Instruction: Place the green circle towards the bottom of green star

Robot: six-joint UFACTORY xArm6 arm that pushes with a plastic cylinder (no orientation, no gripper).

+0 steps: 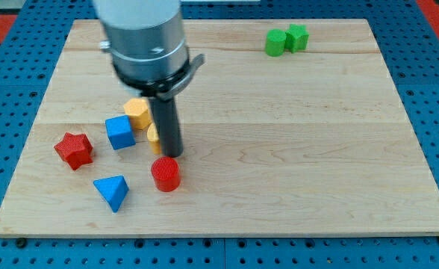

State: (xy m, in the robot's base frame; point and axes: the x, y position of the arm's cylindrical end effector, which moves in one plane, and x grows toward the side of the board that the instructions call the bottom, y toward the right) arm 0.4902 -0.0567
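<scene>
tip: my tip [172,155] just behind red cylinder [165,174], far from greens; no fingers, bare rod
green circle [275,42]: touching green star [297,36]; likely light, rigid, slides; push its side

Eight blocks on my table [294,149], in four colours.

I count two green ones at the view's top right: a green circle [275,42] and a green star [298,36]. Two are red: a red star [74,149] and a red circle [165,174]. Two are blue: a blue cube [119,132] and a blue triangle [112,191]. Two yellow pieces show: a yellow hexagon [137,111] and a second yellow block [153,135], mostly hidden behind my rod, its shape unclear.
</scene>
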